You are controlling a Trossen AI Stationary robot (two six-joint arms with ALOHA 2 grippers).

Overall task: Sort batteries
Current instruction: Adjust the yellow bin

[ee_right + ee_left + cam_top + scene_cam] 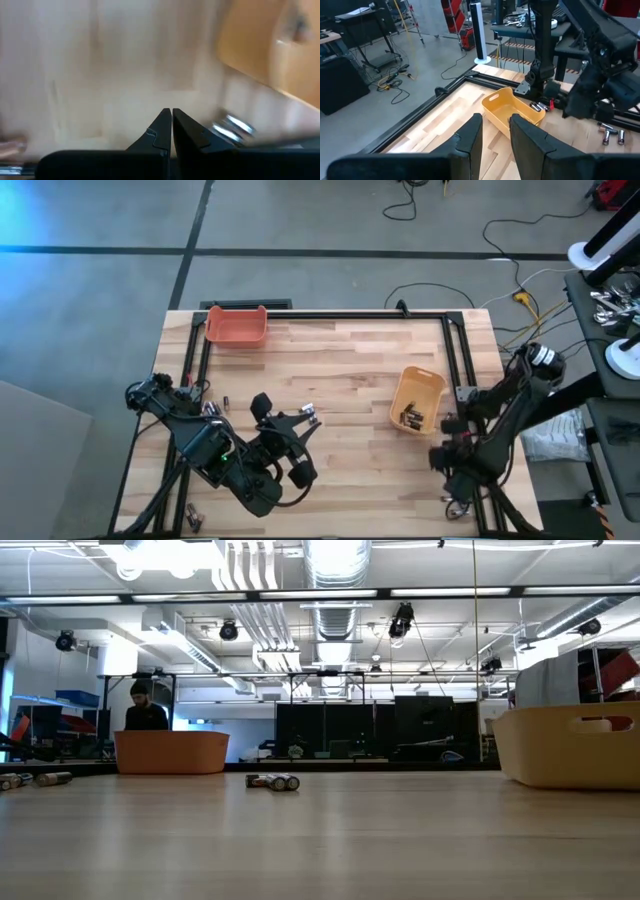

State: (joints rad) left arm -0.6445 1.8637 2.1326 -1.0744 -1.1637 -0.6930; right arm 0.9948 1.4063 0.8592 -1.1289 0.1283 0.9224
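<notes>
With the yellow bin [416,400] as landmark, several batteries [414,417] lie inside it and two more [310,414] on the table [350,360] well to its left, near the left gripper [495,135], narrowly parted and empty, while the right gripper [171,125], pinched shut on nothing, sits beside the bin.

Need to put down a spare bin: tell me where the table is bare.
Bare wood lies between the orange bin and the yellow bin, along the far edge. Crowded: the near left, with the left arm and loose batteries.
</notes>
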